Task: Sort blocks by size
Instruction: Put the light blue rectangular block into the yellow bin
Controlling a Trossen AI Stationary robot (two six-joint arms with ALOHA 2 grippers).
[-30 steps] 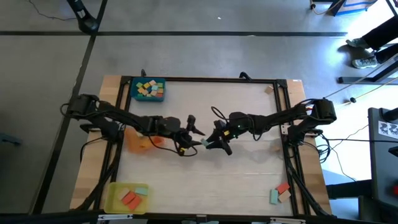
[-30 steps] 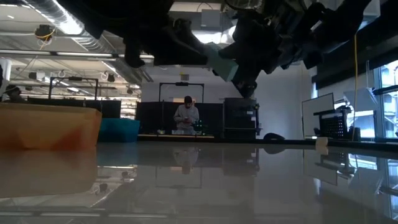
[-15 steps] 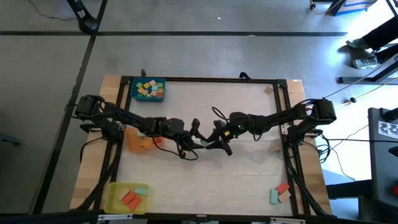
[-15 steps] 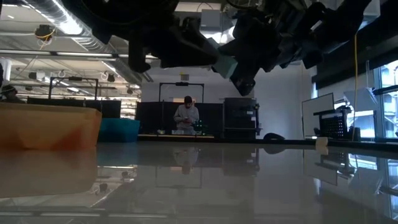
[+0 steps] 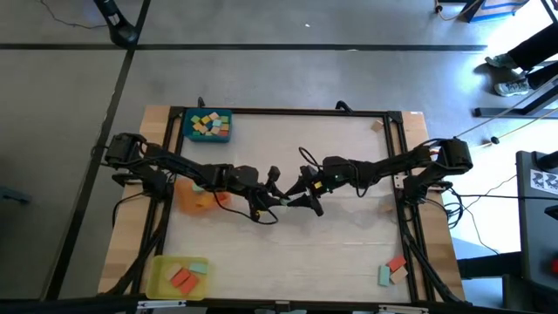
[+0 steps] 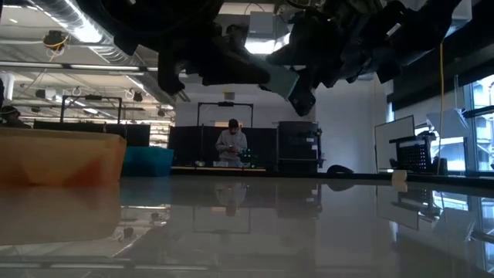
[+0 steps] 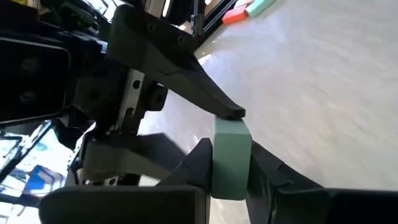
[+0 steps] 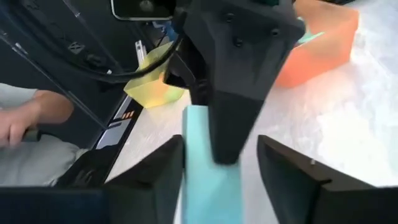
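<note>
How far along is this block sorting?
Partly done: blocks already lie in the blue tray, orange tray and yellow tray. In hand: a teal block is passing mid-air from the right gripper, now open, to the left gripper, clamped on it. Left: three blocks at the table's corner.
</note>
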